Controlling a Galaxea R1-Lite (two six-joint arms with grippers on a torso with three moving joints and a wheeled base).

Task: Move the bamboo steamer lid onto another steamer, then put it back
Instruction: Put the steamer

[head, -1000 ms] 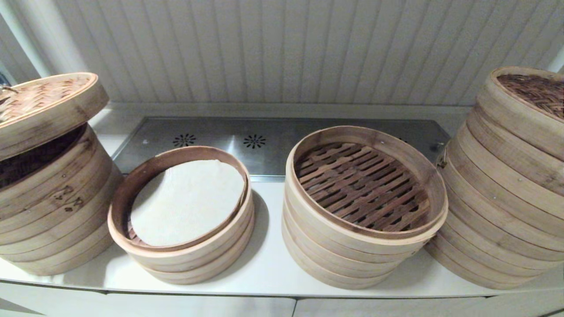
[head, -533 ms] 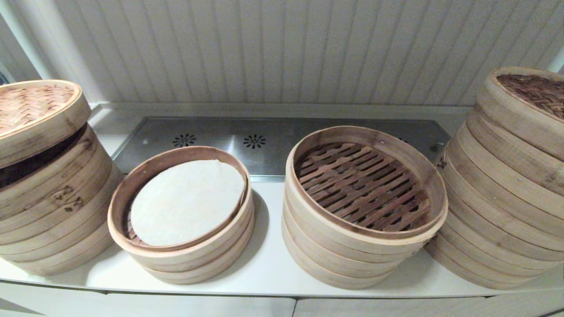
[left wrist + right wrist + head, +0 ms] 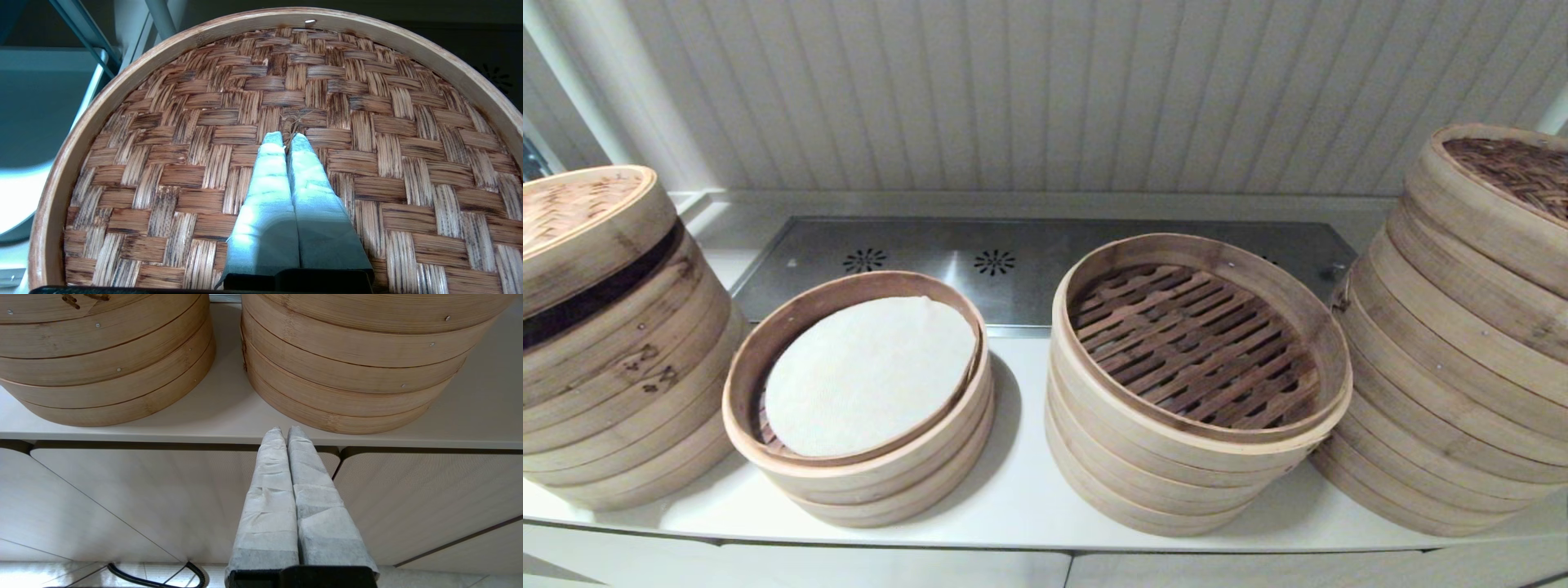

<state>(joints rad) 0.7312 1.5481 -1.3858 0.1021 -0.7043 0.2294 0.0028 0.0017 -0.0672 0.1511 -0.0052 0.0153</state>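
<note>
The bamboo steamer lid (image 3: pixel 580 219), woven on top, hangs tilted just over the tall steamer stack (image 3: pixel 617 384) at the far left, a dark gap showing under its near rim. The left wrist view shows my left gripper (image 3: pixel 287 138) shut on the small twine loop handle (image 3: pixel 288 125) at the middle of the lid (image 3: pixel 367 134). The left gripper itself is out of the head view. My right gripper (image 3: pixel 285 430) is shut with nothing in it, held low in front of the counter's edge, below the two right stacks.
A low steamer (image 3: pixel 866 408) lined with a white cloth (image 3: pixel 870 371) stands left of centre. An open steamer stack (image 3: pixel 1196 384) with a slatted floor is right of centre. A tall stack (image 3: pixel 1462 343) with its own lid stands far right. A steel vent plate (image 3: pixel 1029 261) lies behind.
The lid has moved left and come down toward the far-left stack, its tilt lessening and the gap under it narrowing. Nothing else has moved.
</note>
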